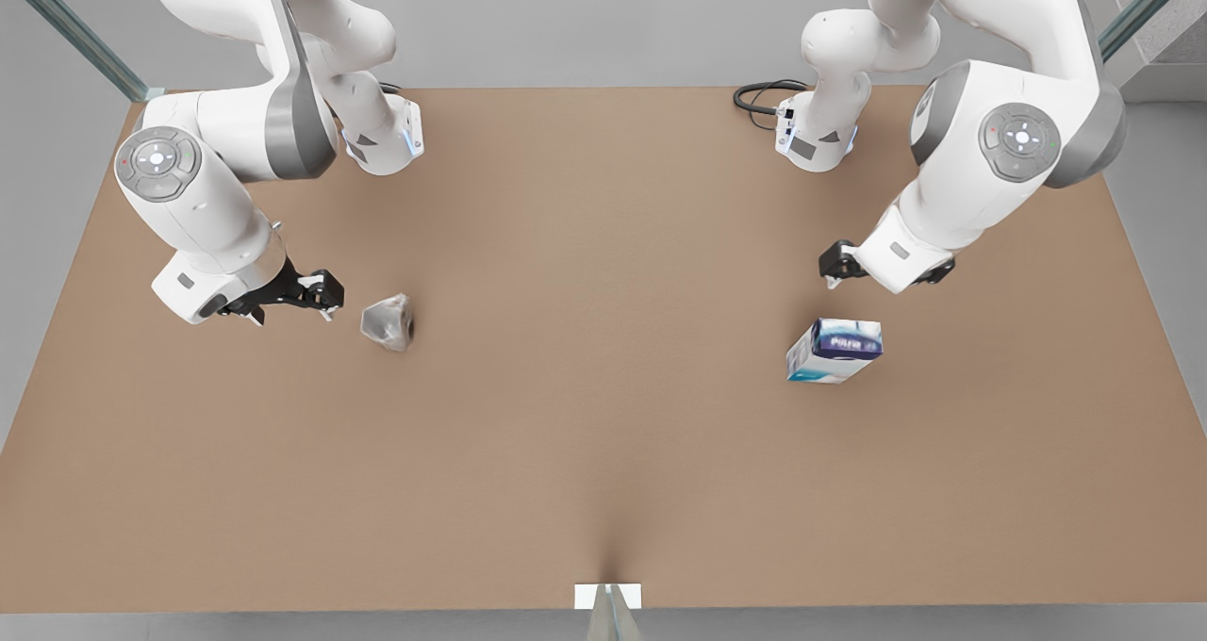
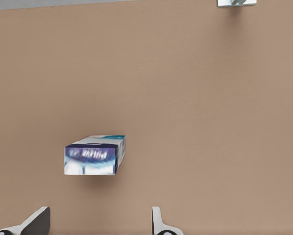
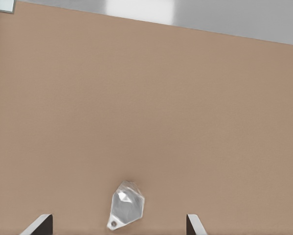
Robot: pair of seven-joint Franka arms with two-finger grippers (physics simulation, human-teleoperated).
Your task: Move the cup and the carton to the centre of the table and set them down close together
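- The tan worktop (image 1: 603, 434) spreads plain and matte beneath two white Franka arms, its centre bare.
- The carton (image 1: 834, 350), white with a dark blue lettered band and teal accents, lies on the worktop toward the front view's right, well apart from the cup.
- The left hand (image 1: 842, 266) hovers just beyond the carton on the front view's right; in the left wrist view its fingers (image 2: 36, 223) stand spread wide, released, grasping nothing, the carton (image 2: 94, 155) ahead of them and untouched.
- The right hand (image 1: 316, 294) hangs just beside the cup on the front view's left; its fingers (image 3: 38, 225) are parted in the right wrist view, empty, with the cup (image 3: 126, 205) lying between them.
- The cup (image 1: 388, 322), small, translucent and greyish with whitish glints, lies tipped on the worktop.
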